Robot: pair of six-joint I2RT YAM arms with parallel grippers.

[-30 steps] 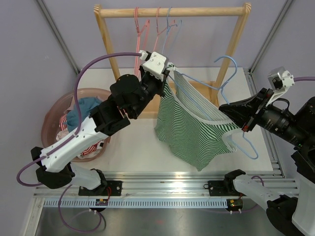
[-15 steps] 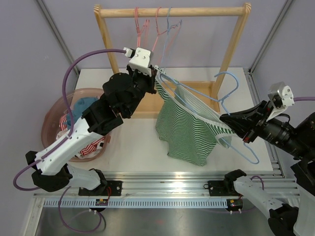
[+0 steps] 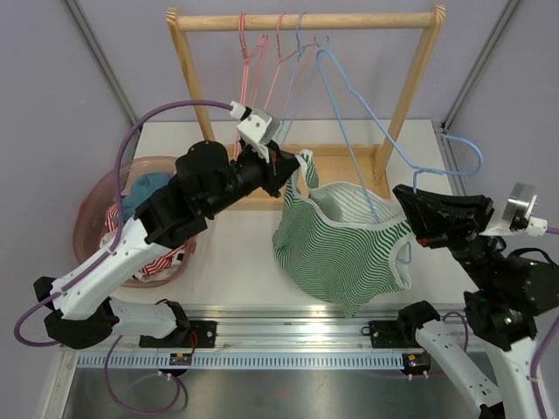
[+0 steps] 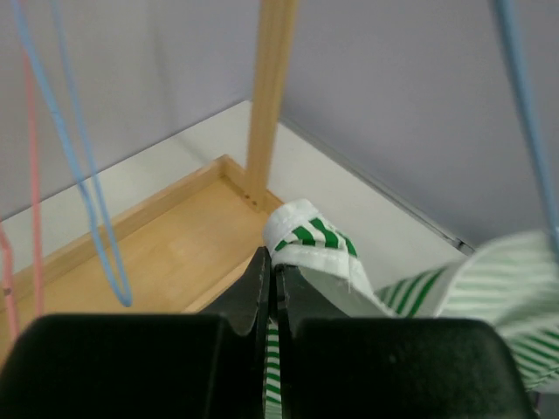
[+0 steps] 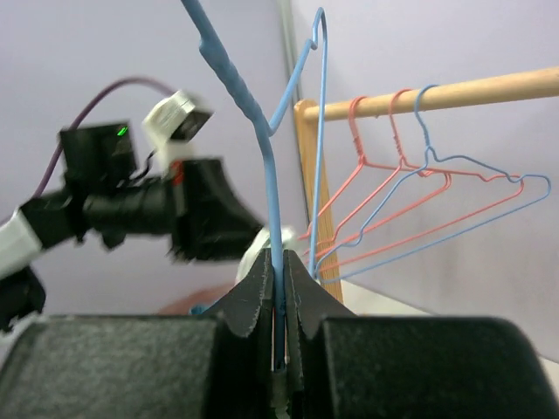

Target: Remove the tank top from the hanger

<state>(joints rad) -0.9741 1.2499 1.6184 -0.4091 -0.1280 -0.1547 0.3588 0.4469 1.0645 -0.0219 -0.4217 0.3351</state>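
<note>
The green-and-white striped tank top (image 3: 341, 253) sags in the middle of the table, its body slack. My left gripper (image 3: 293, 166) is shut on one shoulder strap (image 4: 307, 237), which folds out over its fingertips (image 4: 272, 262). A light blue wire hanger (image 3: 367, 111) stands tilted up toward the rack's rail, with one of its arms running down into the top's neck opening. My right gripper (image 3: 403, 205) is shut on that hanger's wire (image 5: 262, 148), which is pinched upright between its fingers (image 5: 278, 259).
A wooden clothes rack (image 3: 301, 19) stands at the back with several pink and blue hangers (image 3: 262, 52) on its rail. A pink basket (image 3: 87, 218) full of laundry sits at the left. The white table (image 3: 227, 253) ends at a metal rail in front.
The right gripper has swung the hanger upright, so its far end rose toward the rail. The left gripper dropped slightly with the strap. The tank top went slack and sank.
</note>
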